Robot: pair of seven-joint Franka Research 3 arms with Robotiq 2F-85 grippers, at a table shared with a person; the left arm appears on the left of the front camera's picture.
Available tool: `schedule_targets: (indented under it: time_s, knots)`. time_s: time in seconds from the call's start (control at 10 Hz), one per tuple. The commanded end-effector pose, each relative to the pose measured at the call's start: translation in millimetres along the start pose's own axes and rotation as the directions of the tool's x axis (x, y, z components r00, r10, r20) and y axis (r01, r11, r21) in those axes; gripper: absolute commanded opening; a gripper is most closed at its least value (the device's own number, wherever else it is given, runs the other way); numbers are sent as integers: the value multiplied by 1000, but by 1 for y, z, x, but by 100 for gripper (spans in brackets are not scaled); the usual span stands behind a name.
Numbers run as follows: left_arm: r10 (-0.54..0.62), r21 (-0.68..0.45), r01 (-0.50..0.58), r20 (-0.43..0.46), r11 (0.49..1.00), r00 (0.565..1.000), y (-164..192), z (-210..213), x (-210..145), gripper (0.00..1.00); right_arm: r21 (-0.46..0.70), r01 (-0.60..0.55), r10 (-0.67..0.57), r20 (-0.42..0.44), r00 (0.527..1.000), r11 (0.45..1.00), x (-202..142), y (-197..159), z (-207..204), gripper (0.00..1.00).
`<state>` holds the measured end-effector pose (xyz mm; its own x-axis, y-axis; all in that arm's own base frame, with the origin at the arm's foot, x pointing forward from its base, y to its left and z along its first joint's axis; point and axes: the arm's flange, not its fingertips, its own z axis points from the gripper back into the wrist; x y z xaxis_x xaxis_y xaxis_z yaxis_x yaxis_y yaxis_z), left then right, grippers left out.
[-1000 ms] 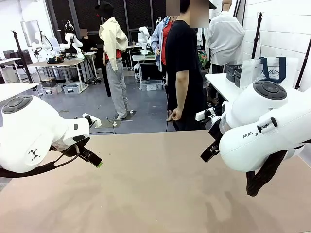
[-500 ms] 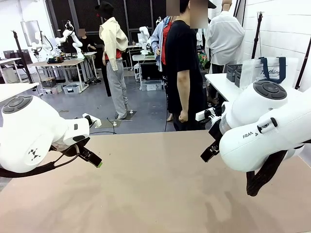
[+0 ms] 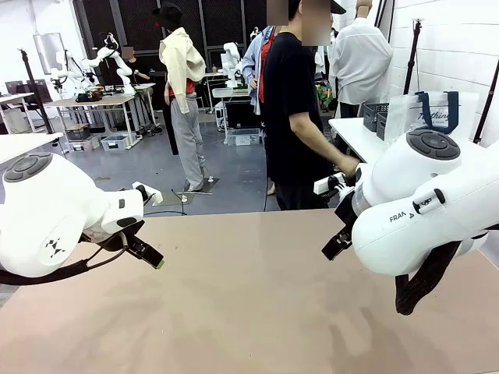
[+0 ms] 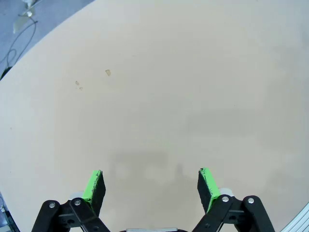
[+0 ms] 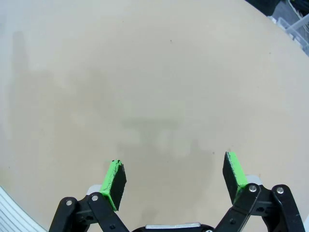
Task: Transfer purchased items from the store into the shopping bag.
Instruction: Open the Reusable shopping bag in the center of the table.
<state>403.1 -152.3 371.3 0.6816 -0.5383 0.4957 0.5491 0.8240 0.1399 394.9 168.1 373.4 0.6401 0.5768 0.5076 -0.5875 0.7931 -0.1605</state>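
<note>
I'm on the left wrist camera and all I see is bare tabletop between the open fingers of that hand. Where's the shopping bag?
Observer: The shopping bag stands on a white side table, beyond the right arm.
Operator: And the basket with the items?
Observer: The dark grey basket sits on that same side table, next to the bag on the side nearer the person. I cannot make out what it holds.
Operator: What is the person doing?
Observer: Standing at the far edge in a black shirt, with one arm stretched toward the side table. That hand is hidden behind the right arm.
</note>
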Motion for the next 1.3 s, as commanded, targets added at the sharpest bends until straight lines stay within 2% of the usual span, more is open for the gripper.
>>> schedule_targets:
  time_s: [0.0, 1.2]
  knots:
    - [3, 0, -3, 0, 1000, 1000, 1, 0, 0, 100, 0, 0, 0, 0, 1000, 1000, 0, 0, 0, 100]
    - [3, 0, -3, 0, 1000, 1000, 1, 0, 0, 100, 0, 0, 0, 0, 1000, 1000, 0, 0, 0, 100]
